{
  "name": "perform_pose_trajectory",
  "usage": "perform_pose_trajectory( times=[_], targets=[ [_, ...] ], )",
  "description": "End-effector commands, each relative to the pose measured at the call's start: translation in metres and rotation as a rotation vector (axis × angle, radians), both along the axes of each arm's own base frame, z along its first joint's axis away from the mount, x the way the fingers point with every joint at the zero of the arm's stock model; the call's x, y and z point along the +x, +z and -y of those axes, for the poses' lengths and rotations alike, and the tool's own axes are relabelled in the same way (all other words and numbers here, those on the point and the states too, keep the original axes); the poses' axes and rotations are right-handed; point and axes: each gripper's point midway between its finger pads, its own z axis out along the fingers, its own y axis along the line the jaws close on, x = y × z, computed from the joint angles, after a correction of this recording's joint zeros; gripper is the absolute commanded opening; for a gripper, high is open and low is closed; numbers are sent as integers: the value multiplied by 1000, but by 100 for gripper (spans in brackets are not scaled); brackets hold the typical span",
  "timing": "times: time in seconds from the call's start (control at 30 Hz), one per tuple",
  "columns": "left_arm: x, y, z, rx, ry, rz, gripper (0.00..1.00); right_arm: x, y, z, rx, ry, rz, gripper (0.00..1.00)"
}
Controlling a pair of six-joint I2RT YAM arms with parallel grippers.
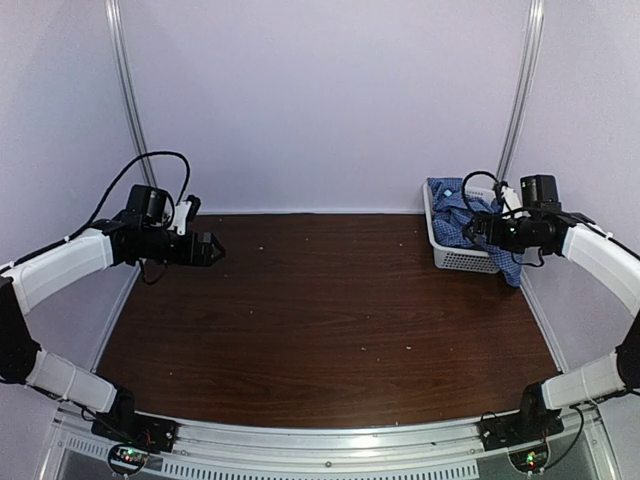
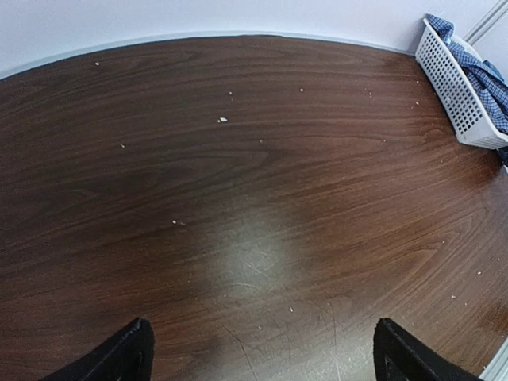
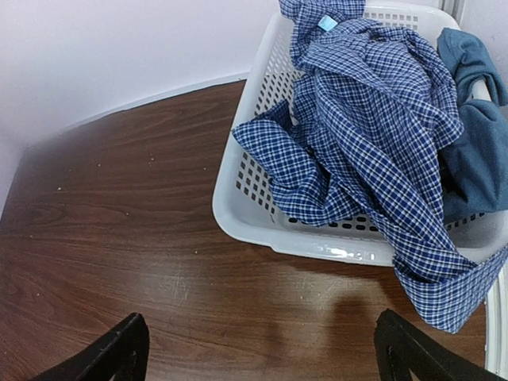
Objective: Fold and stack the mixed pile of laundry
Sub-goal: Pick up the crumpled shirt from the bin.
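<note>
Both garments, checked shirt (image 3: 373, 119) spilling over the rim beside teal t-shirt (image 3: 468, 151), sit in basket (image 3: 262, 214) at upper right of frame, right gripper (image 3: 262, 345) gaping toward them for a grab, left gripper (image 2: 262, 349) likewise wide, idle.

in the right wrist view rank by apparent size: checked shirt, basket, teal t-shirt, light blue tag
1. checked shirt and basket: about equal, basket largely covered
2. teal t-shirt, partly cut off
3. light blue tag
</note>
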Motion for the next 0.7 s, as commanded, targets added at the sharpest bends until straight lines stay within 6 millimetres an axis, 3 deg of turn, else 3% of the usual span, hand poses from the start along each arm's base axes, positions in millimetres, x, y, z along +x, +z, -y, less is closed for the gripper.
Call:
perform_pose_trajectory(
  times=[0.0,0.27,0.43,0.67],
  targets=[
    [13,29,0,-1,16,137,98,12,18,18,-98,-69,13,100],
    [18,39,-1,2,33,176,98,53,28,66,-243,-183,-87,100],
    [22,34,-4,15,55,159,98,74,13,91,-290,-224,-165,100],
    [32,32,-15,20,157,143,98,101,-19,98,-312,-214,-236,100]
  ],
)
